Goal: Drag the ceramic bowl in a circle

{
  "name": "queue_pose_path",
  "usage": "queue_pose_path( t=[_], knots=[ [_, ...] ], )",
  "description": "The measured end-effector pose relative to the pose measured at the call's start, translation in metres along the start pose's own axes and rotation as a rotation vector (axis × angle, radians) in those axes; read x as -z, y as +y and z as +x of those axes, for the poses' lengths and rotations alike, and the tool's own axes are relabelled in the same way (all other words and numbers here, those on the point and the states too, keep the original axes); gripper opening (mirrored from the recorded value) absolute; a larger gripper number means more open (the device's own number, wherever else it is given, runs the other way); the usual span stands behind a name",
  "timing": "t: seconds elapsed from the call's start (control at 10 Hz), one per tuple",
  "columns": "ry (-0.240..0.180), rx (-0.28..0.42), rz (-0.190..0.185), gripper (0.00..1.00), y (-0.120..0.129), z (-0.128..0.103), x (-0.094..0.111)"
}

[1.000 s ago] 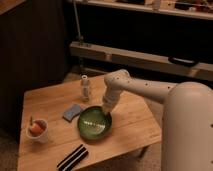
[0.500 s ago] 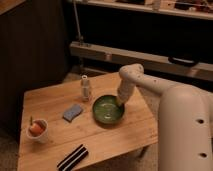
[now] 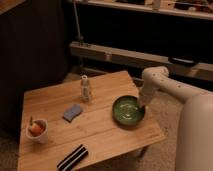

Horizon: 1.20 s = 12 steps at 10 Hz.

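Ceramic bowl (image 3: 128,110) sits at bench (image 3: 100,135) right edge, mid-depth. My claw (image 3: 142,104) is at bowl's right rim, fingers together, pressed on rim. Count: 1 bowl, 1 white cup (image 3: 37,130) near left, 1 blue sponge (image 3: 73,112), 1 small bottle (image 3: 85,89), 1 black striped item (image 3: 73,157) near edge.

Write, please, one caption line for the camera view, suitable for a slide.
Robot gripper, shut on the right rim of the ceramic bowl, beside a blue sponge on the wooden table.
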Motion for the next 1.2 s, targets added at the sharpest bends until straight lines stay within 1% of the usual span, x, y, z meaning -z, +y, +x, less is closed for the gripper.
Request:
queue_pose_path(
  t=[0.1,0.2,0.3,0.4,0.6,0.7,0.9,1.0,1.1,1.2],
  knots=[
    [-0.006,0.005,-0.002,0.0,-0.005,0.013,0.011],
    [-0.019,0.022,-0.008,0.0,-0.005,0.036,0.031],
    [-0.021,0.033,-0.011,0.0,-0.003,0.05,0.039],
    [-0.02,0.05,-0.017,0.0,0.003,0.064,0.043],
    [-0.017,0.111,-0.047,0.0,0.034,0.083,0.041],
    [-0.016,0.142,-0.064,0.0,0.052,0.085,0.039],
    [-0.012,0.21,-0.106,0.0,0.098,0.079,0.033],
    [-0.011,0.232,-0.122,0.0,0.116,0.074,0.03],
    [-0.012,0.262,-0.145,0.0,0.14,0.064,0.025],
    [-0.016,0.283,-0.161,0.0,0.157,0.057,0.023]
  ],
)
